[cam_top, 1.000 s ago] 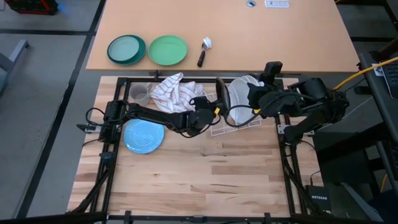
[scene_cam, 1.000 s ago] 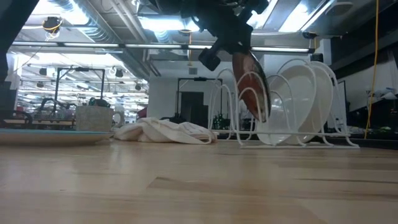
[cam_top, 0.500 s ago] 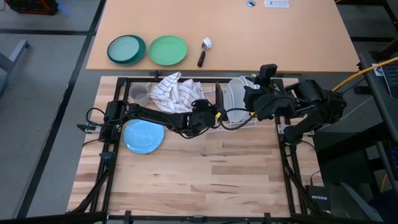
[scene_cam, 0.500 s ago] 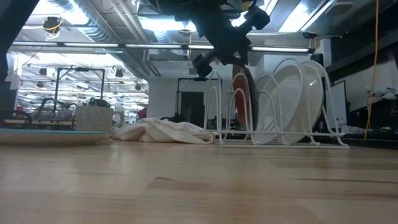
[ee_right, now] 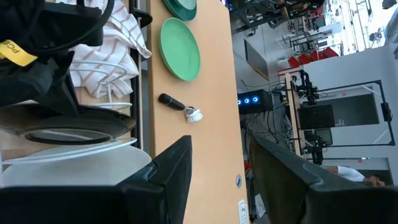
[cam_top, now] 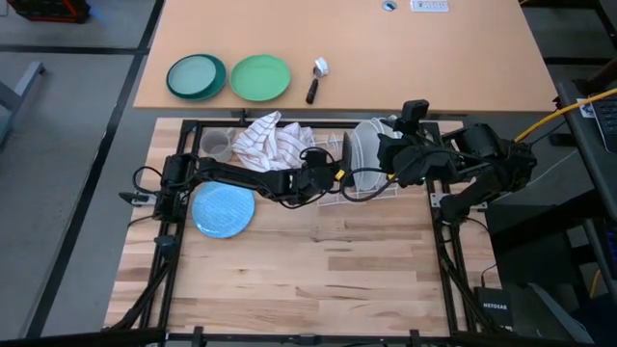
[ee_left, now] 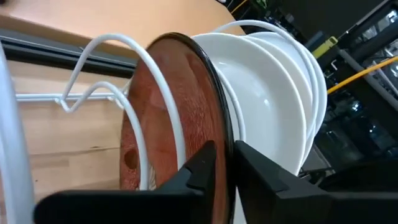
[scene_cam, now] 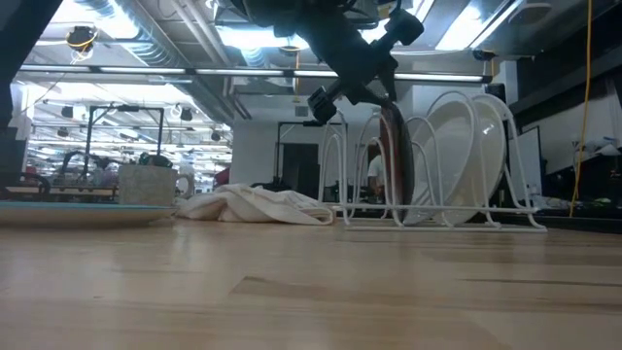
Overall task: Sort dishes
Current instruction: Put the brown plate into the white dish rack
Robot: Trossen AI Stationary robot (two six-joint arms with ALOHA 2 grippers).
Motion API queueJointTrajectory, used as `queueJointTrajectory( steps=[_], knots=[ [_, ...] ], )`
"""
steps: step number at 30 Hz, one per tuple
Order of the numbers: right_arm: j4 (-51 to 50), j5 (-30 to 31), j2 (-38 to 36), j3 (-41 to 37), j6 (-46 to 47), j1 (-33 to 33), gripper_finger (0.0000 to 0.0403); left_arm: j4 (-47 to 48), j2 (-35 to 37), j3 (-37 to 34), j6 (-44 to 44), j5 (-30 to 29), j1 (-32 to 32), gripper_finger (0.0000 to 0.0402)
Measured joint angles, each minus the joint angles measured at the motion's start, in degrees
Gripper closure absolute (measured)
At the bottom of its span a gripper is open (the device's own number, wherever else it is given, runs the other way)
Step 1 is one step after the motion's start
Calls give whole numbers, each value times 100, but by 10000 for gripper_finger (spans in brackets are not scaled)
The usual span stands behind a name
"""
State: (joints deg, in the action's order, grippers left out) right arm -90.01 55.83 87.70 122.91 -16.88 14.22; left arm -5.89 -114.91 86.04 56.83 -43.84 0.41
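I have the wire rack [scene_cam: 437,219] at the far side of the wooden table [cam_top: 318,280], and only my left arm reaches into it. The white plates [ee_left: 273,118] stand on edge in its slots, just behind the plate I am placing. My left gripper [ee_left: 225,163] is pinched on the rim of the dark red plate [ee_left: 168,124], which stands nearly upright between two wire hoops, so I judge the step in hand is seating this plate in its slot. The right gripper [cam_top: 386,152] hovers well above the white plates on the rack's other side; its fingers look parted with nothing between them. The light blue plate [cam_top: 224,210] lies flat on the table, back along my left arm. Next I should check the red plate rests on the rack's base, then release it and lift straight clear of the hoops.
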Motion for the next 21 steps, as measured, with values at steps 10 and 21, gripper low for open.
queueJointTrajectory(
  steps=[10, 21],
  knots=[
    [-1, -151, -2, 0, 4, 0, 237, -266, 2, 0, 18, 26, 84, 296],
    [-1, -151, -2, 0, 4, 0, 237, -606, 47, 0, -386, 40, 116, 293]
  ],
)
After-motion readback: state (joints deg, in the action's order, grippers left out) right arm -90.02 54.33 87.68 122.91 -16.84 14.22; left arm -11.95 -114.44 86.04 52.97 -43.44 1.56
